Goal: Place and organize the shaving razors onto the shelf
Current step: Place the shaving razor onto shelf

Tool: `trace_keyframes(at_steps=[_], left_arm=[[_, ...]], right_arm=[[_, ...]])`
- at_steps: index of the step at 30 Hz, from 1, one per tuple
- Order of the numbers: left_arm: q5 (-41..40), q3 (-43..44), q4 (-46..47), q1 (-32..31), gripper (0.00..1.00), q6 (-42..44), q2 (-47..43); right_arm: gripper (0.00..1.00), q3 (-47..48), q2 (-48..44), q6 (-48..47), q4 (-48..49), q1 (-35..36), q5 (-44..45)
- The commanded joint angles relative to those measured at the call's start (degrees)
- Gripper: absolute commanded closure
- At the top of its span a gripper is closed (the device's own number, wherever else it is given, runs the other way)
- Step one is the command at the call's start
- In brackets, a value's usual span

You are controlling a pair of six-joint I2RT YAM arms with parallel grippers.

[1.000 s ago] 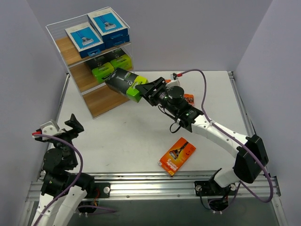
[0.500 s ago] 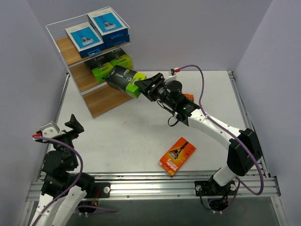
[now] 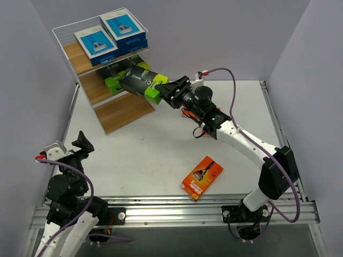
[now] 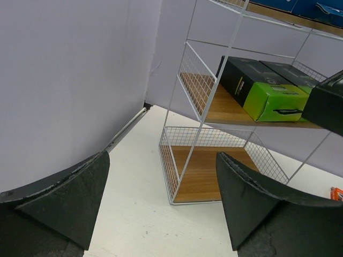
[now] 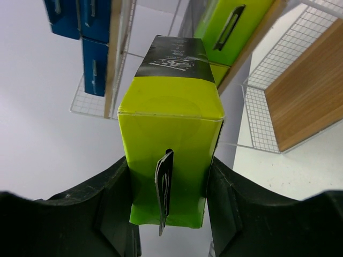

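My right gripper [image 3: 163, 91] is shut on the lime-green end of a black and lime-green razor pack [image 3: 140, 83], which it holds in the air at the front of the shelf's [image 3: 120, 113] middle tier. In the right wrist view the pack [image 5: 170, 128] sits clamped between both fingers. Two black and green packs [image 3: 120, 75] lie on the middle tier, three blue-and-white packs [image 3: 110, 35] on the top tier. An orange pack [image 3: 202, 176] lies on the table near the front; another orange pack [image 3: 215, 112] is mostly hidden behind the right arm. My left gripper [image 3: 67, 147] is open and empty at the near left.
The shelf's bottom board [image 4: 214, 171] is bare wood in the left wrist view. Grey walls enclose the table on the left, back and right. A metal rail [image 3: 177, 209] runs along the front edge.
My right gripper has carried the black and green pack up, closer to the shelf's middle tier. The left arm has hardly moved.
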Motion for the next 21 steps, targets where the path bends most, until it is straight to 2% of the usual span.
trace_keyframes(at_steps=[1, 21], left_arm=[[-0.7, -0.1, 2.1, -0.2, 0.11, 0.5, -0.4], [-1.0, -0.4, 2.2, -1.6, 0.10, 0.5, -0.3]], right_arm=[[1.00, 6.5, -0.5, 1.2, 10.9, -0.9, -1.0], [1.00, 10.9, 6.4, 4.8, 16.8, -3.0, -2.7]])
